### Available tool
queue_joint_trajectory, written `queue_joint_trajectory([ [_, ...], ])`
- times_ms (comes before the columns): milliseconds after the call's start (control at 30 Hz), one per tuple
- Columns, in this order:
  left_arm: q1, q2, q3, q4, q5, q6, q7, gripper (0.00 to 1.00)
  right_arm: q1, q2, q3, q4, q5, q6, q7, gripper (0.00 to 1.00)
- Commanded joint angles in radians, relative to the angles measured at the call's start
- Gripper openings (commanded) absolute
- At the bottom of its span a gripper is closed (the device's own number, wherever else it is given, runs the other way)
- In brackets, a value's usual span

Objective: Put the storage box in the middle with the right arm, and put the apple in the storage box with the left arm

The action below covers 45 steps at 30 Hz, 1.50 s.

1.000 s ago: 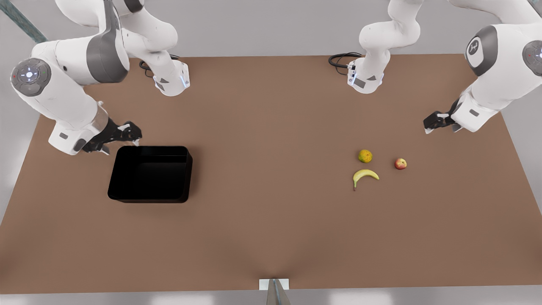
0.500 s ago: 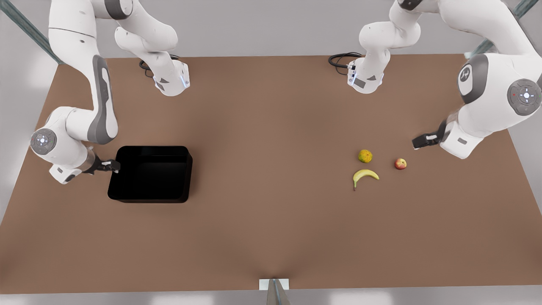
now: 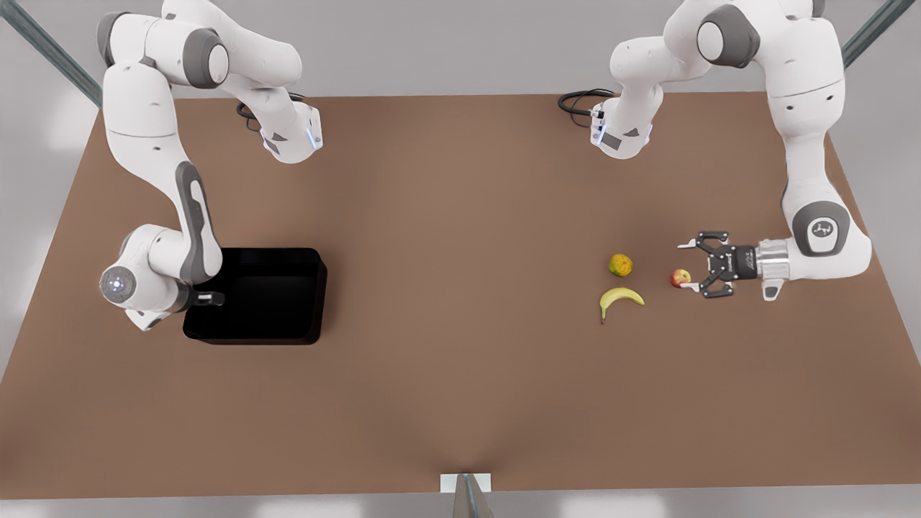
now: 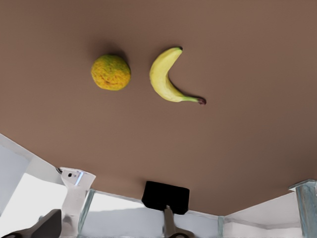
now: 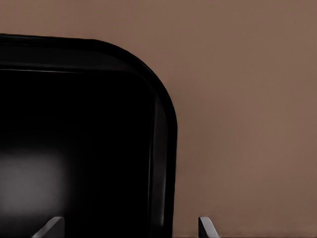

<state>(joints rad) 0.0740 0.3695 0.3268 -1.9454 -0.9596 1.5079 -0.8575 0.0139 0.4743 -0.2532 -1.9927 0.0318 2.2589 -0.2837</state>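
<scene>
Apple (image 3: 680,277) lies by left gripper's (image 3: 688,265) open jaws.

Brown table (image 3: 460,374) across most of the frame. Right of centre, a round green-orange fruit (image 3: 620,265) with a yellow banana (image 3: 620,297) just below it, close but apart. At the top edge, coiled black cables (image 3: 579,100). At bottom centre, a small white bracket (image 3: 465,482).

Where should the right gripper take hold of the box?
Judging from both views, the left wall of the box: the right gripper already has open fingers straddling the thin upright rim by a rounded corner. Come down from above, one finger inside, one outside.
</scene>
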Motion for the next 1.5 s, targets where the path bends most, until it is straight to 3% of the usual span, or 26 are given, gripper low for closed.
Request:
queue_joint_trajectory([
  [0, 0.001, 0.003, 0.009, -0.018, -0.099, 0.0, 0.041, 1.0, 0.001, 0.0, 0.0, 0.0, 0.0, -0.005, -0.012, 0.61],
  [33, 0.001, 0.019, 0.023, -0.023, -0.114, 0.002, 0.077, 1.0, 0.001, 0.0, 0.0, 0.002, -0.001, -0.01, -0.015, 0.47],
  [233, 0.015, 0.121, 0.026, -0.024, -0.202, 0.086, 0.072, 1.0, -0.014, 0.006, 0.0, 0.002, -0.001, -0.032, -0.132, 0.21],
  [667, 0.106, 0.207, 0.041, -0.107, -0.197, 0.043, 0.408, 1.0, -0.008, -0.005, 0.008, 0.034, -0.001, -0.085, -0.207, 0.21],
  [867, 0.106, 0.301, 0.041, -0.026, -0.266, 0.071, 0.376, 1.0, 0.08, -0.057, 0.031, 0.095, 0.026, -0.185, -0.209, 0.21],
  [967, 0.127, 0.328, 0.041, -0.017, -0.268, 0.061, 0.407, 1.0, 0.138, -0.052, 0.127, 0.181, 0.045, -0.26, -0.192, 0.21],
  [1167, 0.145, 0.333, 0.041, -0.075, -0.257, 0.058, 0.526, 1.0, 0.394, 0.046, 0.147, 0.373, 0.139, -0.248, -0.142, 0.21],
  [1333, 0.153, 0.359, 0.041, -0.072, -0.263, 0.074, 0.546, 0.85, 0.448, 0.21, 0.261, 0.597, 0.14, -0.245, 0.089, 0.21],
  [1467, 0.159, 0.387, 0.041, -0.043, -0.271, 0.072, 0.548, 0.83, 0.471, 0.293, 0.296, 0.638, 0.14, -0.122, 0.21, 0.21],
])
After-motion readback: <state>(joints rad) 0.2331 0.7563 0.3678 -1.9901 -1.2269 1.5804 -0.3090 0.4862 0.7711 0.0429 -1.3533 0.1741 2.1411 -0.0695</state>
